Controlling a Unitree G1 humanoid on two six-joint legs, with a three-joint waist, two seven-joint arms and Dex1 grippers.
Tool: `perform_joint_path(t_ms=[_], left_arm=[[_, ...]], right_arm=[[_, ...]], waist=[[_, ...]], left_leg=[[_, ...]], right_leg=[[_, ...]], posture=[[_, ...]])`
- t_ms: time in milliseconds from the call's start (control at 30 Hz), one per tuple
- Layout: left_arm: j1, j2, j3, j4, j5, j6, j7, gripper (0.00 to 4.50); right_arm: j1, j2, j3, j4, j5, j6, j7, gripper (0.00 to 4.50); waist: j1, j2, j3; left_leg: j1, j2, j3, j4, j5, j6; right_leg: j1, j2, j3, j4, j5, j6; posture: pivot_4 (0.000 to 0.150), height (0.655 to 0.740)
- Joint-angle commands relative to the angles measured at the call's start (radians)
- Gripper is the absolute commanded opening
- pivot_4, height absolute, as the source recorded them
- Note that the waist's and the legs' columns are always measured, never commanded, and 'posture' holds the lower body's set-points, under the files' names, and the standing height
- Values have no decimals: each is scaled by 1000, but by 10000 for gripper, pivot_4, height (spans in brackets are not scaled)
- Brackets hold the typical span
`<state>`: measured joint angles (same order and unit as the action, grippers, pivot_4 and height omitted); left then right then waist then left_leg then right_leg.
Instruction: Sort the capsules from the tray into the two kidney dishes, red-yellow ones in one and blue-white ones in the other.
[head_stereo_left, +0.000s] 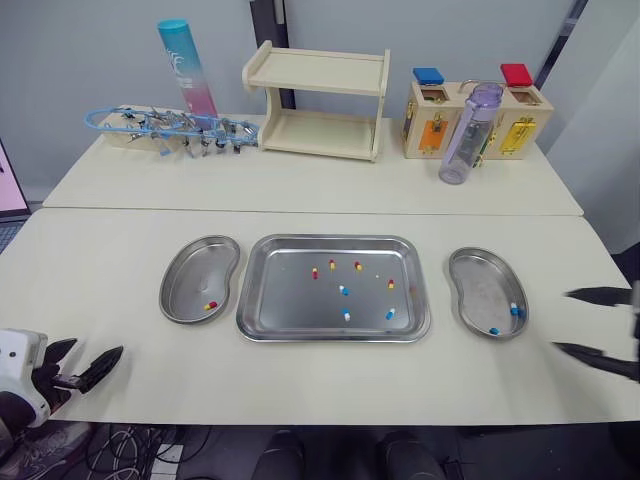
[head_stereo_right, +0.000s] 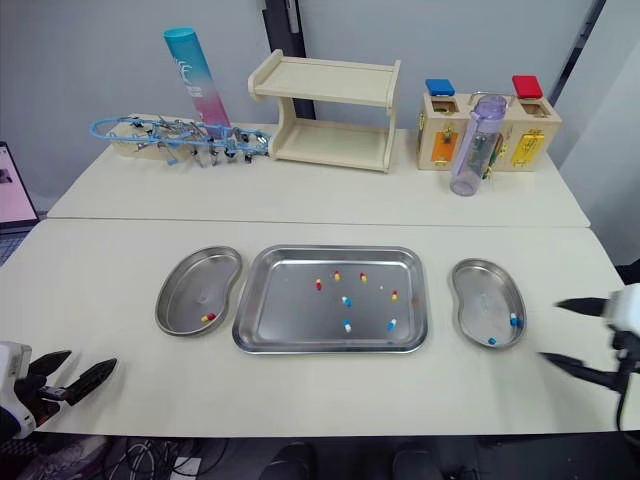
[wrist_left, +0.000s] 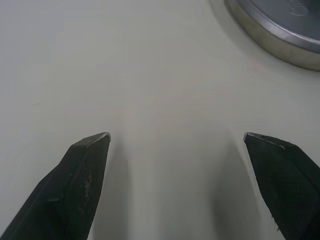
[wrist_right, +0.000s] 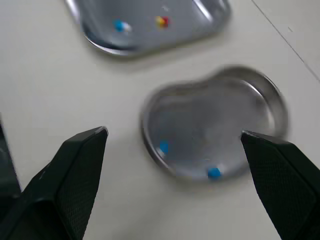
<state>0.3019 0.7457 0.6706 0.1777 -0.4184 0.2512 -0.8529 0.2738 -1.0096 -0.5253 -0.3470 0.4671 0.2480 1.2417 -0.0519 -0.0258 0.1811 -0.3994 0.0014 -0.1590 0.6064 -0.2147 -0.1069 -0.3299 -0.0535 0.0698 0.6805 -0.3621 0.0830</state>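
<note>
Three capsules (head_stereo_left: 515, 310) lie sorted: one in the left dish (head_stereo_left: 195, 270), two in the right dish (head_stereo_left: 475, 280). About seven are left in the tray (head_stereo_left: 290, 310); left pincer (head_stereo_left: 88, 355) and right pincer (head_stereo_left: 562, 321) are released, empty.

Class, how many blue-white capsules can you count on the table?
5. Three blue-white capsules lie in the tray, in its near half; the other two lie in the right dish, near its front edge. None seems hidden.

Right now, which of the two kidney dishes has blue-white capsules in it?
The right kidney dish, on the robot's right of the tray: two blue-white capsules lie in it. The left kidney dish holds one red-yellow capsule.
</note>
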Motion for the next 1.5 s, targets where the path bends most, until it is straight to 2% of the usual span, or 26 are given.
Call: perform_joint_path(t_ms=[33,267,400,500,633,800,933,1133,1233,1500], left_arm=[[37,3,33,-69,-14,-9,0,44558],[83,46,27,-205,-71,28,-96,44558],[39,92,-22,-341,-133,98,-151,44558],[-42,133,-108,-424,-146,141,-164,44558],[-268,160,-314,-436,-97,132,-183,44558],[-500,118,-505,-310,-40,87,-250,44558],[-688,44,-642,-156,22,45,-299,36309],[-906,-86,-799,97,143,-64,-364,36309],[-984,-152,-837,237,185,-122,-387,36309],[-1107,-253,-888,529,291,-279,-430,36309]], right_arm=[[-36,81,118,-173,62,82,-123,45000],[-93,282,431,-270,-78,17,-287,45000],[-120,335,525,-238,-151,-21,-329,45000],[-140,368,552,-222,-161,-28,-360,45000],[-139,392,563,-223,-154,-24,-377,45000],[-142,413,581,-226,-149,-21,-395,45000],[-131,431,598,-233,-159,-25,-415,45000],[-109,456,620,-266,-169,0,-468,45000],[-118,467,636,-280,-147,90,-510,45000],[-121,467,643,-332,-156,154,-557,45000]], waist=[[2,-1,0],[9,-4,-2],[23,-4,-2],[23,-3,-2],[21,-3,-2],[12,-2,-1],[10,-1,-1],[14,-2,-1],[14,-2,-1],[-1,-2,-1]], left_leg=[[0,0,0,0,0,0],[0,0,-1,0,0,0],[0,0,-1,0,0,0],[0,0,-1,0,0,0],[0,0,-1,0,0,0],[0,-1,-1,0,0,0],[0,-1,-1,0,0,0],[-1,-2,-2,1,0,0],[-1,-2,-2,2,0,0],[-2,-2,-3,2,0,0]], right_leg=[[0,0,0,0,0,0],[-1,0,-1,0,0,0],[-1,0,0,0,0,0],[-1,0,0,0,0,0],[-1,0,-1,0,0,0],[-2,1,-1,2,0,0],[-2,1,-1,2,0,0],[-2,0,-1,2,0,0],[-2,0,-2,2,0,0],[-2,0,-2,3,0,0]], posture=[[1500,7400],[1500,7400],[1500,7400],[1500,7400],[1500,7400],[1500,7400],[1500,7400],[1500,7400],[1500,7400],[1500,7400]])
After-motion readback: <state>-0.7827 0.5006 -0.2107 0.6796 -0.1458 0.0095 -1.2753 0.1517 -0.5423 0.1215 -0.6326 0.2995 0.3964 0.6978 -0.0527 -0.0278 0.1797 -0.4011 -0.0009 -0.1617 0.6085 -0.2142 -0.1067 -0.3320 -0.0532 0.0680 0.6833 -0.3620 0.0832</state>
